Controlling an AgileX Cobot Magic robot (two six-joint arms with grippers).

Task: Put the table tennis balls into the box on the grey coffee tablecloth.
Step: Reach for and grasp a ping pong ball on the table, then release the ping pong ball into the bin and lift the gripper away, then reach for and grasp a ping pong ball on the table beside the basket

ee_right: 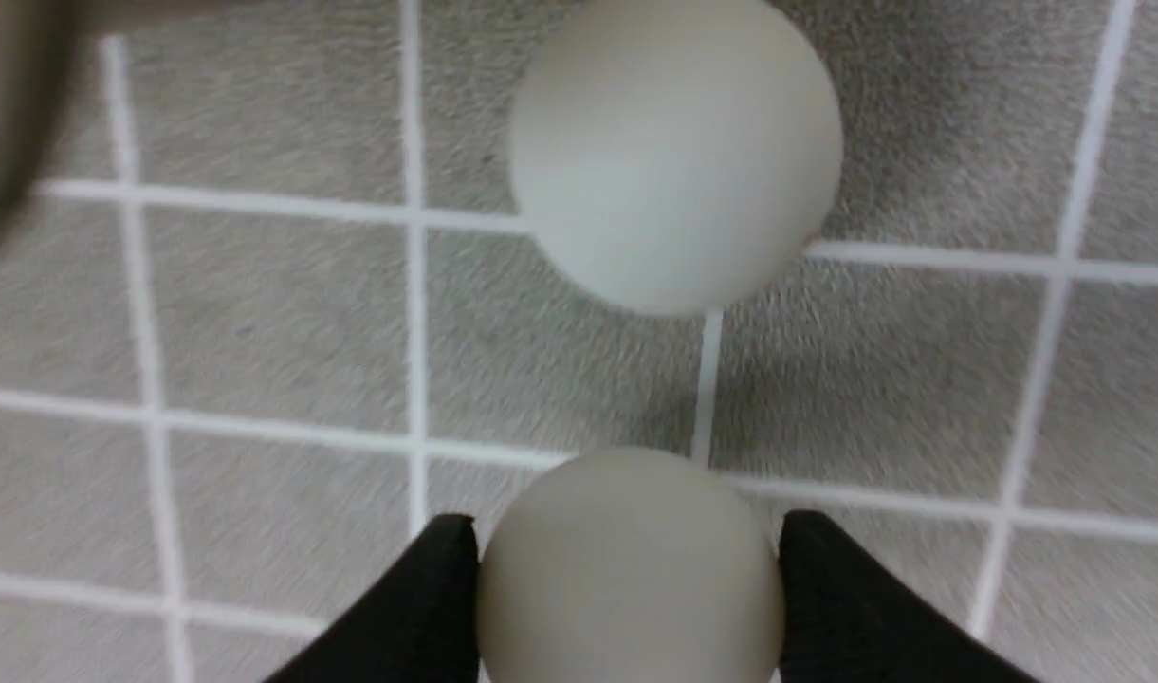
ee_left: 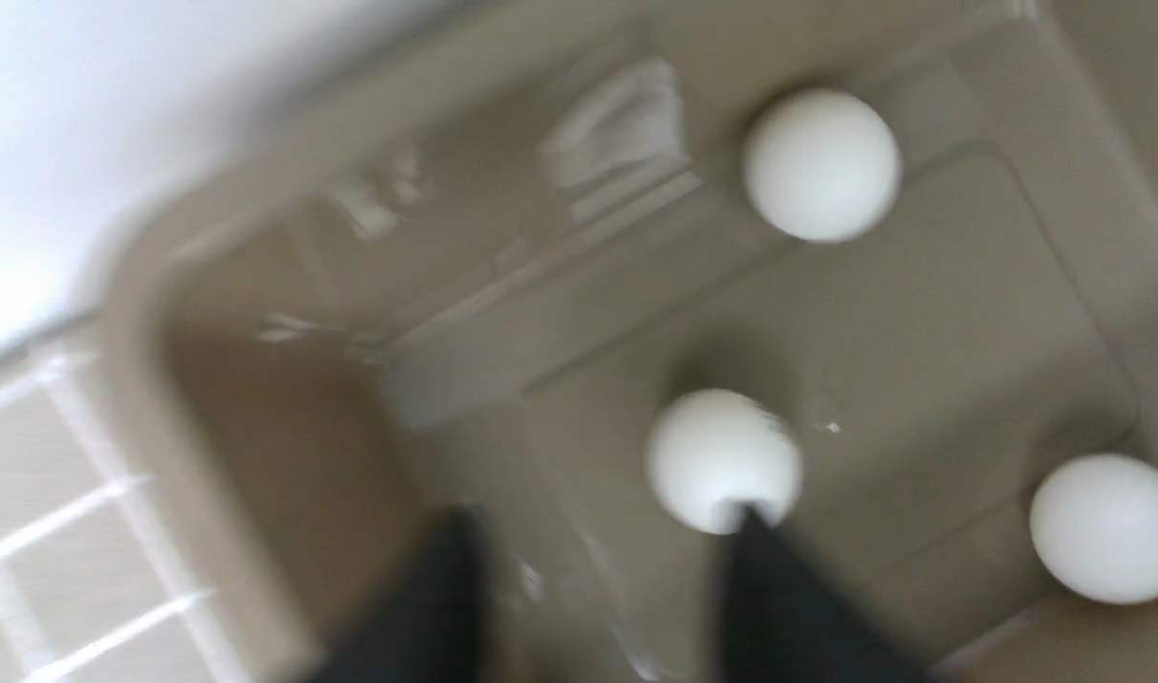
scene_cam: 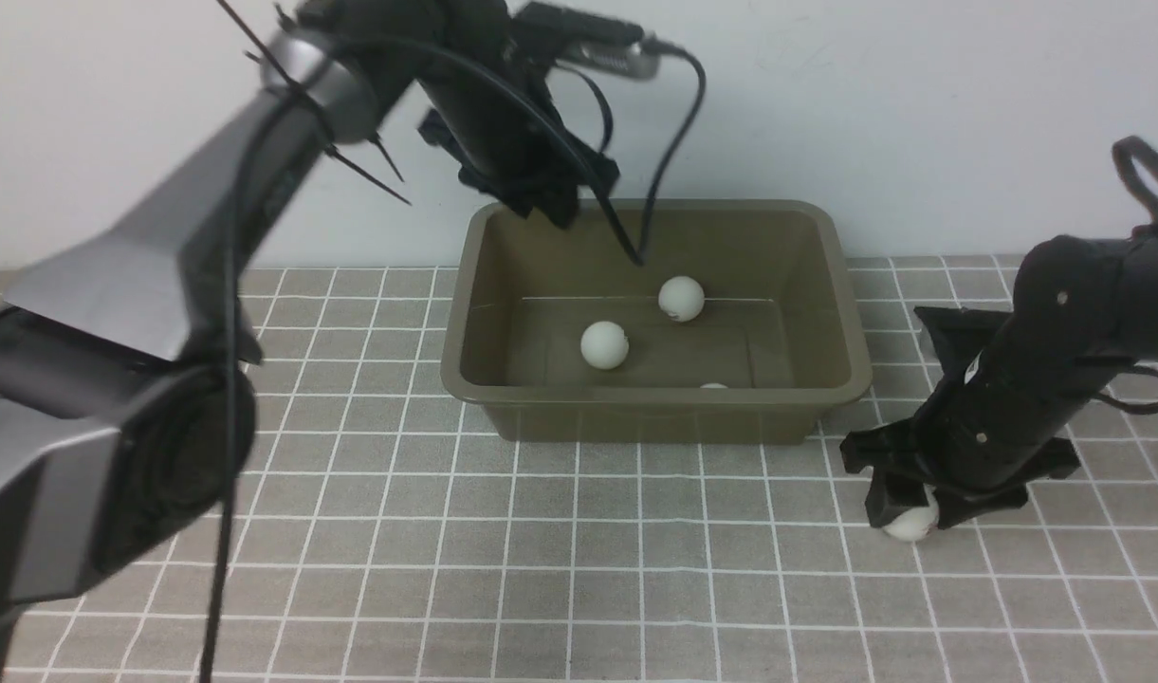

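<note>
**Front view: three balls in the box, two left on the cloth**

Over the far left corner of the box [scene_cam: 654,394], the left gripper [scene_cam: 541,194] hangs above the rim. Its wrist view, which is blurred, shows the two dark fingers spread apart with nothing between them, pointing down into the box.

Inside the box lie three table tennis balls. One [scene_cam: 604,343] sits left of the box's middle. A second [scene_cam: 681,298] is nearer the box's far wall. A third [scene_cam: 714,385] is mostly hidden behind the box's near wall.

Right of the box, near its near right corner, the right gripper [scene_cam: 906,517] is down at the grey coffee tablecloth [scene_cam: 541,531]. Its wrist view shows the fingertips pressed against both sides of a held ball [ee_right: 631,569], which looks to be resting on the cloth. A loose ball [ee_right: 678,152] lies just beyond it without touching it. The front view does not show this one.

Of the five balls visible, three are in the box, so the task looks a little over half done. The held ball has yet to be lifted and carried to the box, and the loose ball after it.
</note>
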